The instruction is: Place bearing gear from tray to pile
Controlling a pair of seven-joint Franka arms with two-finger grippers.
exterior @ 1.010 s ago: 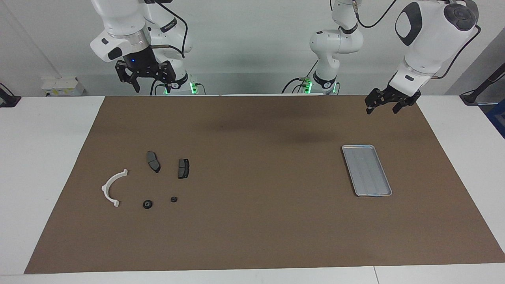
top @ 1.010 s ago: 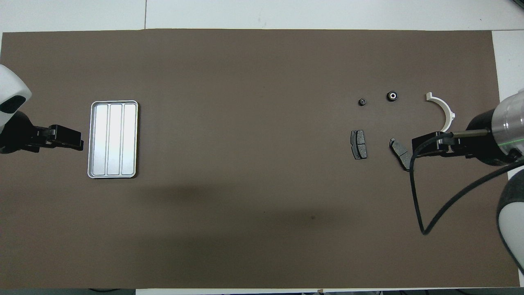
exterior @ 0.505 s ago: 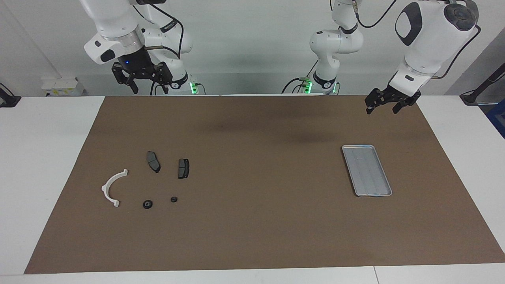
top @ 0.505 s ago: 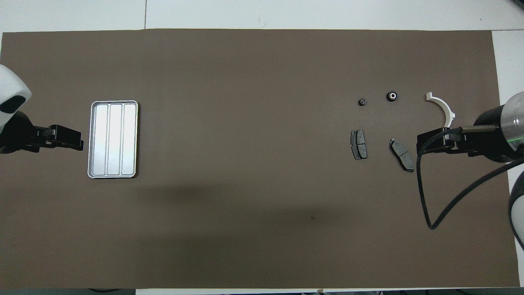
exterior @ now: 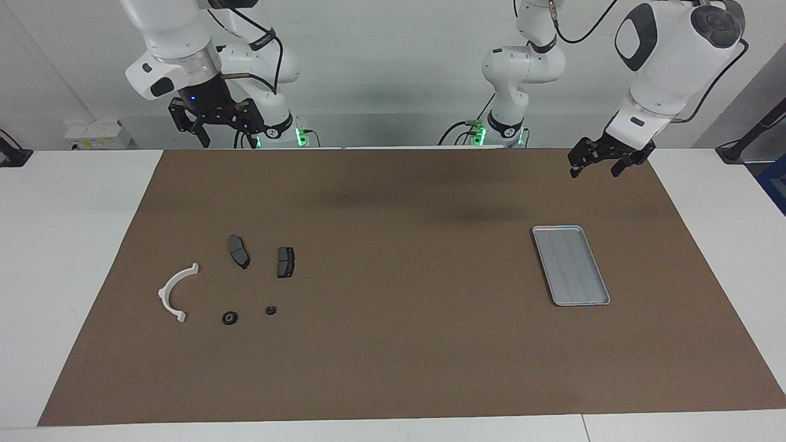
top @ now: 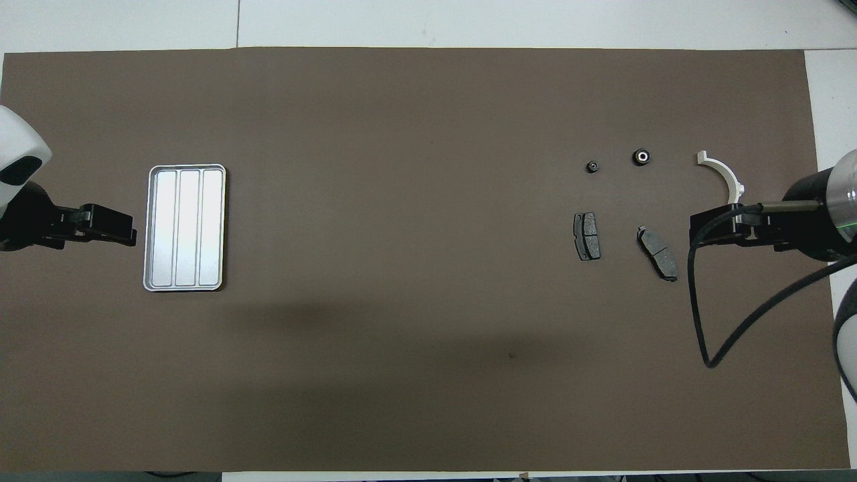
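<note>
My right claw [exterior: 221,126] hangs high above the table, open and empty; the left claw [exterior: 600,164] waits over the brown mat, open too. The flat silver-grey ridged metal tray [exterior: 571,264] holds nothing. Both small black round bearing gears [exterior: 229,318] lie by the white half-ring bracket [exterior: 174,291].

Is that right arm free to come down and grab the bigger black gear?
Probably yes: the right gripper hangs open and empty, and the bigger black gear lies bare on the mat, apart from its neighbours.
</note>
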